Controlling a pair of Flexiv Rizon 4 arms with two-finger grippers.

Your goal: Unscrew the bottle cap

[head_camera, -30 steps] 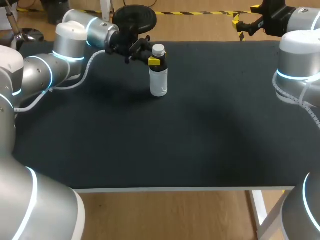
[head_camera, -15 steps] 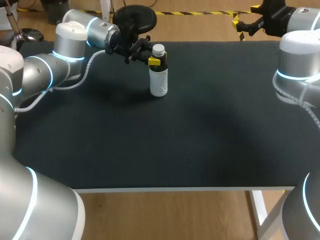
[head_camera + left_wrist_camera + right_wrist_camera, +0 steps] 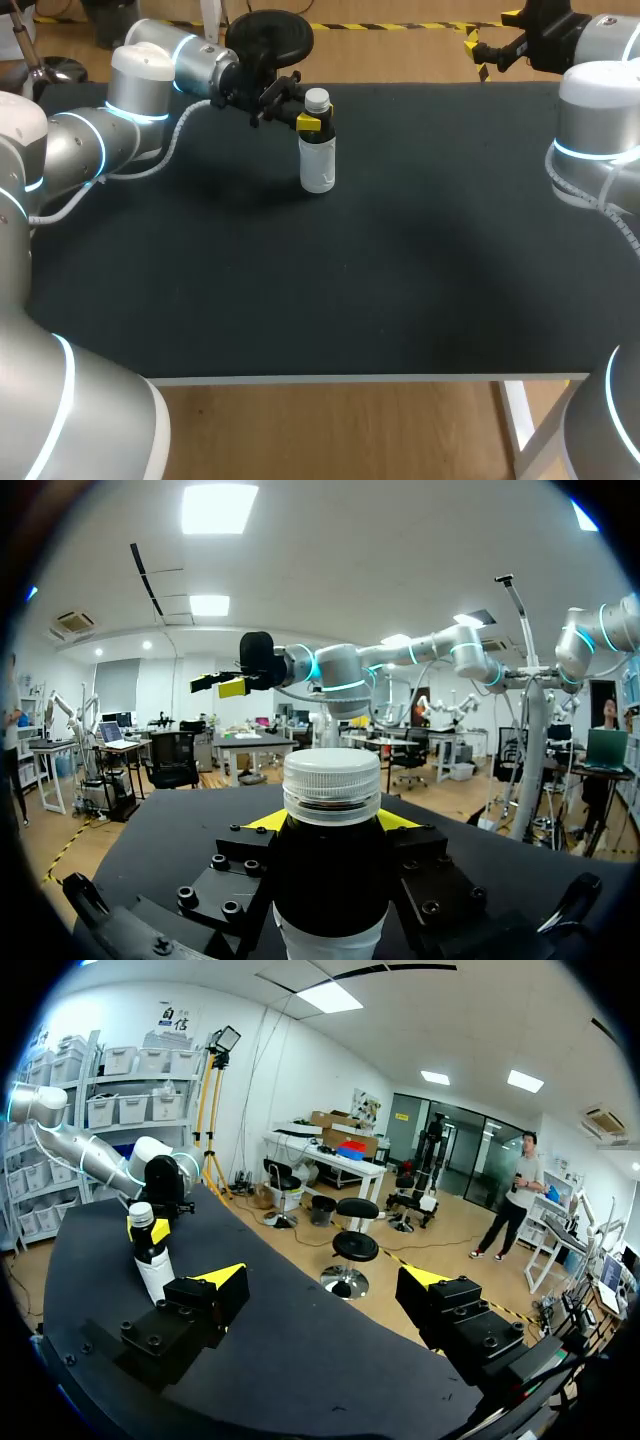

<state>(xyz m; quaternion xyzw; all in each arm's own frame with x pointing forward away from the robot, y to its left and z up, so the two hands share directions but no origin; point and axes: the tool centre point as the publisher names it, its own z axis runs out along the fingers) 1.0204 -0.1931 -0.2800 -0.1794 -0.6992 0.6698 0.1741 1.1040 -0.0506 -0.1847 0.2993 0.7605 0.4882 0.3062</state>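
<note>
A small bottle with a white body, a dark shoulder and a white ribbed cap stands upright on the black table at the back, left of middle. My left gripper comes in from the left and is shut on the bottle's dark neck just under the cap. In the left wrist view the cap rises between the yellow fingertips, with the bottle held between the jaws. My right gripper hangs open over the table's far right edge, well apart from the bottle.
The black tabletop spreads wide between the bottle and the front edge. My right arm's grey links stand at the table's right side, and my left arm's links stretch along the back left.
</note>
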